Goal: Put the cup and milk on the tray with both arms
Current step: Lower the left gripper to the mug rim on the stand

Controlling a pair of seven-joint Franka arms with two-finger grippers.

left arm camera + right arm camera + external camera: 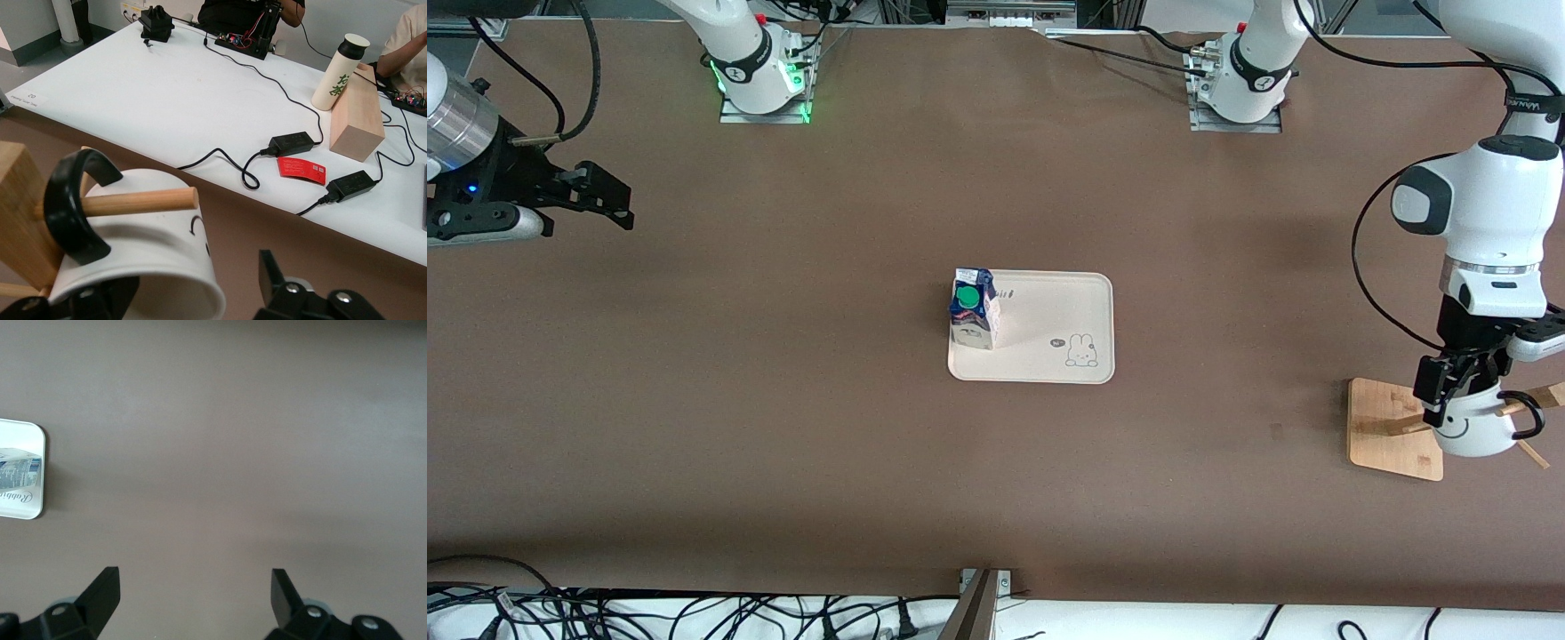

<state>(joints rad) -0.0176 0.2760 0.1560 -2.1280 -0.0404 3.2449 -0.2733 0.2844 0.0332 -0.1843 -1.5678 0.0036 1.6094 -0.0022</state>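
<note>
The milk (973, 309) stands upright on the tray (1067, 311), at the tray's edge toward the right arm's end of the table, green cap up. The tray lies flat in the middle of the brown table (783, 400). Well away from the tray, at the left arm's end of the table, the cup (1480, 428) hangs on the wooden rack (1383, 427), one peg (143, 200) running through its black handle (73, 207). The left gripper (1458, 391) is down on the cup, one finger (273, 277) outside the rim, the other low by the cup's wall; whether they press the cup I cannot tell. The right gripper (609, 200) waits with its fingers (100, 593) spread wide and nothing between them, over bare table toward the right arm's end, well apart from the tray.
</note>
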